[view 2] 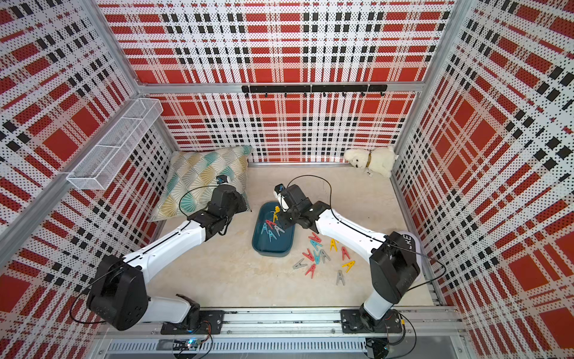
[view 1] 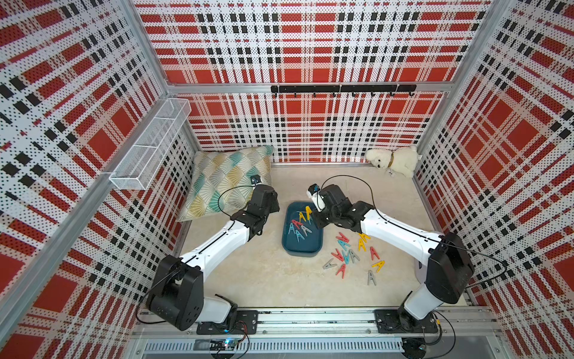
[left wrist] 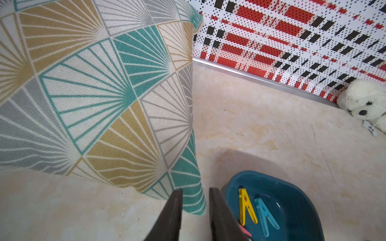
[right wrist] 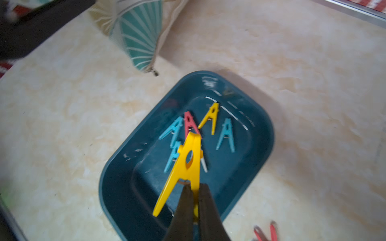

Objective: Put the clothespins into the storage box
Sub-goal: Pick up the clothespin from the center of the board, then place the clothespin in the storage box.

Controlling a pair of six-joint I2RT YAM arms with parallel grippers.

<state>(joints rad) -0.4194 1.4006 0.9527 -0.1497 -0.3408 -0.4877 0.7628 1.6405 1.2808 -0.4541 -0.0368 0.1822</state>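
Only the right wrist view shows the grip clearly: the right end effector [right wrist: 195,187] is clamped on one leg of a yellow clothespin [right wrist: 186,167], held over the storage box [right wrist: 262,133]. In both top views that grip is hard to make out under the arm. The left wrist view shows the left end effector [left wrist: 196,190] with a narrow gap between its jaws and nothing in it, beside a corner of the pillow [left wrist: 94,94].

The storage box sits near the middle of the table [view 1: 264,279]. Six clothespins [right wrist: 226,134] lie in it: three light blue, one red, one yellow, and one pale one half hidden behind the held one. Twelve loose clothespins [view 1: 353,255] lie between the box and the table's right edge: four red, three grey, three yellow, two light blue. The left wrist view cuts off part of the box.
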